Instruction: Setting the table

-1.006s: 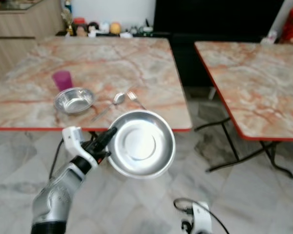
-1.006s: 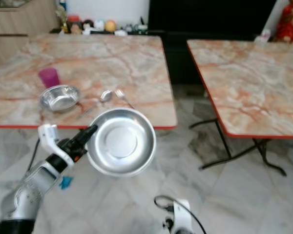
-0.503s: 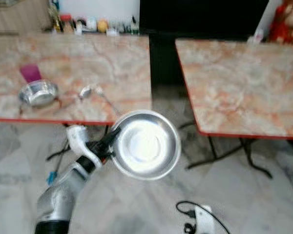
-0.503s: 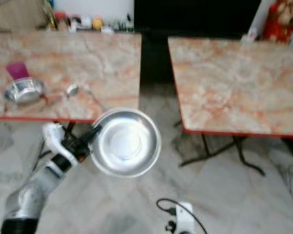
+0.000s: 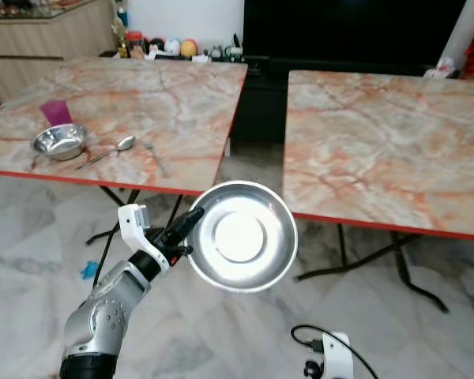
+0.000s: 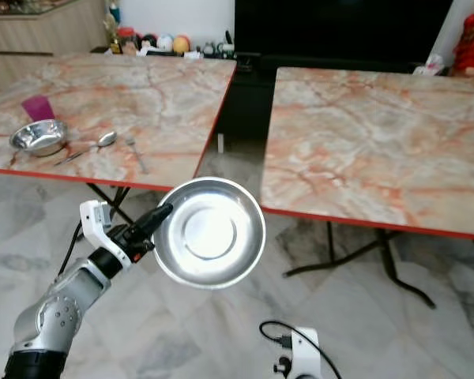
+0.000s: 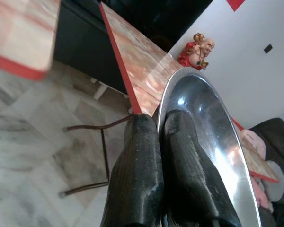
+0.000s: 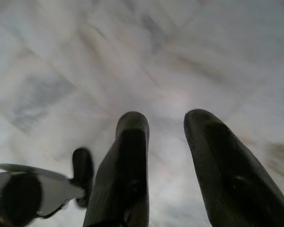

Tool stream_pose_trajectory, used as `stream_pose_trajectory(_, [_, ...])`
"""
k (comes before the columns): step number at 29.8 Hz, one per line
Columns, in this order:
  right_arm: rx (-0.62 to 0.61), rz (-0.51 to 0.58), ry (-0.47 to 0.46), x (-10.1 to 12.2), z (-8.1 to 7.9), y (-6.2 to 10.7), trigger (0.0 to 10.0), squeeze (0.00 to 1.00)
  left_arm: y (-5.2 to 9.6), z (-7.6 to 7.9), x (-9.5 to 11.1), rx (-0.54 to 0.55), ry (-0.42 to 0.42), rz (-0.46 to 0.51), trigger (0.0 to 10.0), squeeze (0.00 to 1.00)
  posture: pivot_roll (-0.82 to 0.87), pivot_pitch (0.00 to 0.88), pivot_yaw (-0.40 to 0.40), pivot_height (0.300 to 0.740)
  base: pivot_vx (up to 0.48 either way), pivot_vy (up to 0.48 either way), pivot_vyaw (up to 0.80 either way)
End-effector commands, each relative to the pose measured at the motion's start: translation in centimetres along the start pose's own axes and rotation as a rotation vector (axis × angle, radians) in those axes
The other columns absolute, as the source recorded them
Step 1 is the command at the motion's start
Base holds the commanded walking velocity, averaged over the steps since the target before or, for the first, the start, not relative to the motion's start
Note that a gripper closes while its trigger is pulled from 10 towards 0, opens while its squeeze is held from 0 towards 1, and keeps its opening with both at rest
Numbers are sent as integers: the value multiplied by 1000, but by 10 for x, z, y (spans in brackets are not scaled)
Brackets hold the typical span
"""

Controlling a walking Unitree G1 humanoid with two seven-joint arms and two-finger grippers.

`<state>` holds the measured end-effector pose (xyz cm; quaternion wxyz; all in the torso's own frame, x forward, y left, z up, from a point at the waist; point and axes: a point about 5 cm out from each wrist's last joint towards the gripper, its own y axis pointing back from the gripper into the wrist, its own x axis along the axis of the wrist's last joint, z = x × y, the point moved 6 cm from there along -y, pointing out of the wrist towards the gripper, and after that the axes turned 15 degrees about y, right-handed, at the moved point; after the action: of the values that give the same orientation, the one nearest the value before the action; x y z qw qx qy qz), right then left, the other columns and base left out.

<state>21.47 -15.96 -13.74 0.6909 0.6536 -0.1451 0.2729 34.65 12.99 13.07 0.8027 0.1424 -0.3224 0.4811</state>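
The left gripper [image 5: 191,220] has its two black fingers pinched together on the rim of a round, shiny stainless-steel plate [image 5: 241,235], carrying it in the air above the grey marble floor [image 5: 426,339], in front of the gap between two orange-veined marble tables with red edges. The left table [image 5: 182,103] already holds a small steel bowl [image 5: 59,140], a magenta cup [image 5: 56,112], a spoon [image 5: 123,144] and what looks like a fork [image 5: 153,155]. The right table [image 5: 379,142] is bare. The right gripper [image 8: 168,165] hangs low over the floor, fingers parted and holding nothing. With only an edge grip, the plate could swing or slip out while walking, or clip a table edge.
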Motion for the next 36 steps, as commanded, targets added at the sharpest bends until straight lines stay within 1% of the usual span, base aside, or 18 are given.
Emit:
stream_pose_trajectory(1, [7,3,-7,1,-4,0,10000,0,1,-1,7,5,-24,11,10000,0,115,8,-43,740,0,-386,0])
stream_pose_trajectory(22, [2,1,-14,0,-3,0,10000,0,0,0,2,-8,-43,-18,10000,0,111,0,-40,740,0,-389,0])
stream_pose_trajectory(28, [-14,5,-46,-1,-4,0,10000,0,0,0,0,-13,-52,-36,10000,0,108,0,-25,740,0,-386,0])
stream_pose_trajectory(36, [-15,10,-56,0,-6,0,10000,0,-4,0,2,-23,-62,-47,10000,0,110,0,-15,740,0,-384,0])
